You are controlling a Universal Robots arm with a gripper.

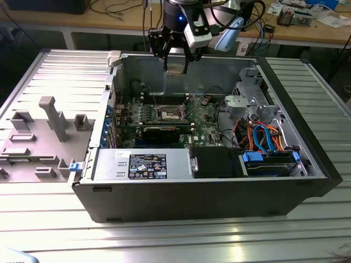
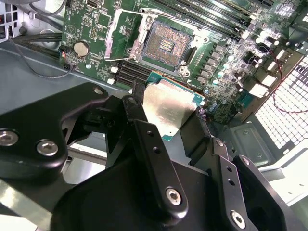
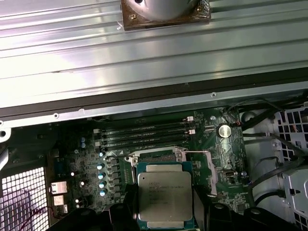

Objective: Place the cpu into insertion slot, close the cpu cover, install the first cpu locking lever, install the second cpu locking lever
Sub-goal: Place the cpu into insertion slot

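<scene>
My gripper (image 1: 175,67) hangs above the back wall of the open computer case (image 1: 307,159), shut on the cpu (image 1: 175,66). In both wrist views the cpu (image 2: 168,108) (image 3: 165,195) is a flat square chip with a silver-grey top, pinched at two opposite edges by the black fingers (image 2: 134,110). The insertion slot (image 2: 163,45) (image 1: 169,113) on the green motherboard lies open and bare, well below the chip. The cpu cover (image 2: 110,36) is swung open beside the slot.
A long black expansion card (image 1: 162,131) lies just in front of the slot. Memory slots (image 3: 144,134) run along its other side. A power supply (image 1: 145,164), a drive cage (image 1: 249,98) and coloured cables (image 1: 263,137) crowd the case. Grey fixtures (image 1: 52,118) stand at the exterior view's left.
</scene>
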